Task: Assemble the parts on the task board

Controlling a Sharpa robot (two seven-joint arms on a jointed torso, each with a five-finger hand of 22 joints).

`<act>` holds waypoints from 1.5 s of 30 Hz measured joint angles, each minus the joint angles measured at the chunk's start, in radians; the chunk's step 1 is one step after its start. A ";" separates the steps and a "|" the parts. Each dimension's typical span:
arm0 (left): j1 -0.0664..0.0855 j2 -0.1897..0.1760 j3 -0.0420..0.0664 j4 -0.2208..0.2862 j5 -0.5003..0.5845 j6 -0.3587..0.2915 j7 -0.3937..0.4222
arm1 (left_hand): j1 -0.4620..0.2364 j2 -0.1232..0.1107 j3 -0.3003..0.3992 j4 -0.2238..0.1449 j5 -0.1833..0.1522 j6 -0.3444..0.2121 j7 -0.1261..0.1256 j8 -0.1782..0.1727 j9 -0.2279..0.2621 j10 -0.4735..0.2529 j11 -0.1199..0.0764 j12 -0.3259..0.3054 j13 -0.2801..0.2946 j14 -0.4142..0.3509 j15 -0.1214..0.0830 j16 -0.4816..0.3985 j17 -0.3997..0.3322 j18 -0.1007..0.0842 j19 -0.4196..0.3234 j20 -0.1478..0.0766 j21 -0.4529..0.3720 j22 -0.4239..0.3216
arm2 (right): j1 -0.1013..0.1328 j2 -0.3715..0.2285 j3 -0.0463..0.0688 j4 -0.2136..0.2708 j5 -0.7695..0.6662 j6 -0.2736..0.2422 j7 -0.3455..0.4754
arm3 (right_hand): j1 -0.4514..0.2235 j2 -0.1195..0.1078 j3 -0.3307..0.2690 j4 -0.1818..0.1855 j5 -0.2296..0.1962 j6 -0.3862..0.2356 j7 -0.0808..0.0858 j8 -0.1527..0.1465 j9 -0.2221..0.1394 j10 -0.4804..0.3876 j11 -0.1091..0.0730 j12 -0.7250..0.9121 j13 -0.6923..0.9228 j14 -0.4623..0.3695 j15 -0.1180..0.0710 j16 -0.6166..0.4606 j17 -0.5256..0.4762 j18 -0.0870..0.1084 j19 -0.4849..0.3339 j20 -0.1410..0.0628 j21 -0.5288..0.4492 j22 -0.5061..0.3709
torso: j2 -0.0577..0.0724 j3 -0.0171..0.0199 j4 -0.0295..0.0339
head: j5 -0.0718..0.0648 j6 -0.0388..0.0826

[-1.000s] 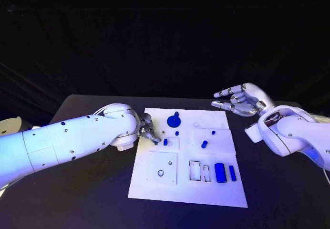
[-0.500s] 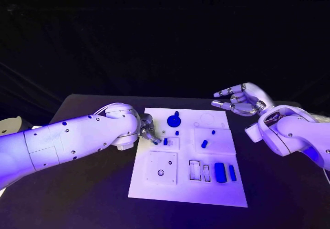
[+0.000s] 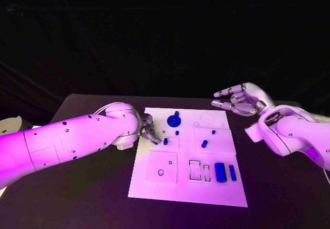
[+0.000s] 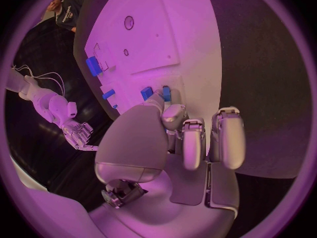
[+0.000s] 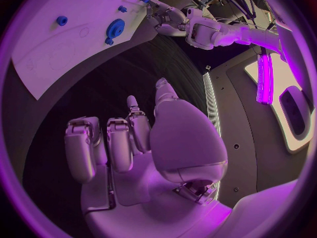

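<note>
Head view: the black table (image 3: 82, 191) fills the lower half of the frame under a dark backdrop, and the white task board (image 3: 155, 191) lies at its centre. My left hand (image 3: 149, 132) rests at the board's left edge, fingertips touching a small blue part (image 3: 165, 141) on a raised white square; whether I actually pinch it I cannot tell. In the left wrist view that part (image 4: 165, 93) sits right at my fingertips. My right hand (image 3: 237, 101) hovers above the table at the board's upper right corner, fingers curled but apart, holding nothing. A blue gear (image 3: 174, 120) lies near the board's top, and two blue pieces (image 3: 220, 172) lie flat lower right.
</note>
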 measured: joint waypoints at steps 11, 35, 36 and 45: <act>-0.002 0.007 -0.003 -0.013 -0.001 0.018 -0.005 | -0.121 -0.050 -0.048 0.034 0.004 0.025 -0.018 0.053 0.080 0.005 0.001 0.004 -0.008 0.000 0.000 0.000 0.000 0.000 0.000 0.000 0.000 0.000 | 0.000 0.000 0.000 0.001 0.001 0.000 0.001 | -0.005 0.005 -0.009 0.000 0.000 0.000 0.000 0.000 0.001 0.000 0.000 0.000 0.000 0.000 0.000 0.000 0.000 0.000 0.000 0.000 0.000 0.000 | 0.000 0.0001 -0.0001 | 0.001 -0.002; 0.000 0.027 -0.001 -0.040 0.001 0.035 -0.009 | -0.155 -0.037 -0.063 0.035 0.004 0.032 -0.022 0.058 0.087 0.005 0.002 0.008 0.000 0.000 0.000 0.000 0.001 0.000 0.000 0.000 0.004 0.000 | 0.000 -0.003 0.000 0.007 0.004 0.000 0.004 | -0.005 0.005 -0.011 0.003 0.000 0.000 0.000 0.000 0.000 0.000 0.000 -0.004 0.000 0.000 0.000 0.000 0.000 0.000 0.000 0.000 0.000 0.001 | 0.000 0.0002 -0.0001 | -0.004 -0.003; 0.000 0.027 -0.001 -0.040 0.002 0.035 -0.009 | -0.155 -0.037 -0.063 0.035 0.004 0.032 -0.022 0.058 0.087 0.005 0.002 0.008 0.001 0.000 0.000 0.000 0.001 0.000 0.000 0.000 0.004 0.000 | 0.000 -0.003 0.000 0.007 0.004 0.000 0.004 | -0.005 0.005 -0.011 0.003 0.000 0.000 0.000 0.000 0.000 0.000 0.000 -0.004 0.000 0.000 0.000 0.000 0.000 0.000 0.000 0.000 0.000 0.001 | 0.000 0.0001 -0.0001 | -0.004 -0.003; 0.000 0.028 -0.001 -0.050 0.013 0.039 -0.008 | -0.205 -0.063 -0.095 0.035 0.004 0.031 -0.020 0.060 0.090 0.005 0.002 0.015 0.003 0.000 0.000 0.000 0.000 0.000 0.000 0.000 0.004 0.000 | 0.000 -0.003 0.000 0.007 0.004 0.000 0.004 | -0.005 0.005 -0.011 0.003 0.000 0.000 0.000 0.000 0.000 0.000 0.000 -0.004 0.000 0.000 0.000 0.000 0.000 0.000 0.000 0.000 0.000 0.000 | 0.000 -0.0005 -0.0001 | -0.005 -0.001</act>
